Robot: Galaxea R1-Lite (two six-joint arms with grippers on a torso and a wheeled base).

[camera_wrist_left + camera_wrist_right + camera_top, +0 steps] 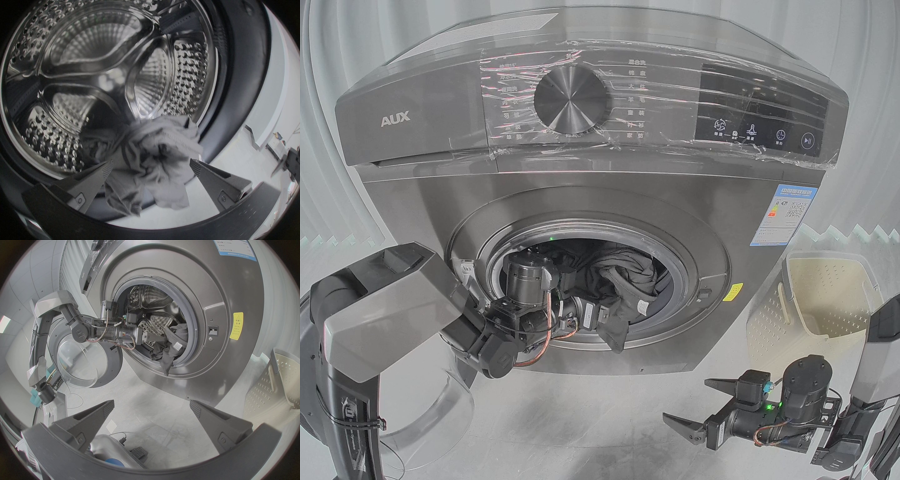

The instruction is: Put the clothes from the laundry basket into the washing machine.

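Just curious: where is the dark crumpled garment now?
Head view: the dark crumpled garment lies in the grey washing machine's round opening, drooping over its lower rim, beside the left gripper.

Left arm (387, 312): grey angular shells over black joints, copper-coloured cable (547, 331) looping at the wrist. Right claw (689, 400): black tapered fingers (90, 424), textured tips, one screw each, green light (769, 407) behind.

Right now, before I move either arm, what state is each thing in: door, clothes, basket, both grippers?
Washing machine door: open, swung to the robot's left.
Dark clothes: at the mouth of the drum, one part hanging out over the edge.
Laundry basket: no clothes in the part that shows.
Left gripper: open, at the drum mouth by the clothes.
Right gripper: open, empty, near the basket.
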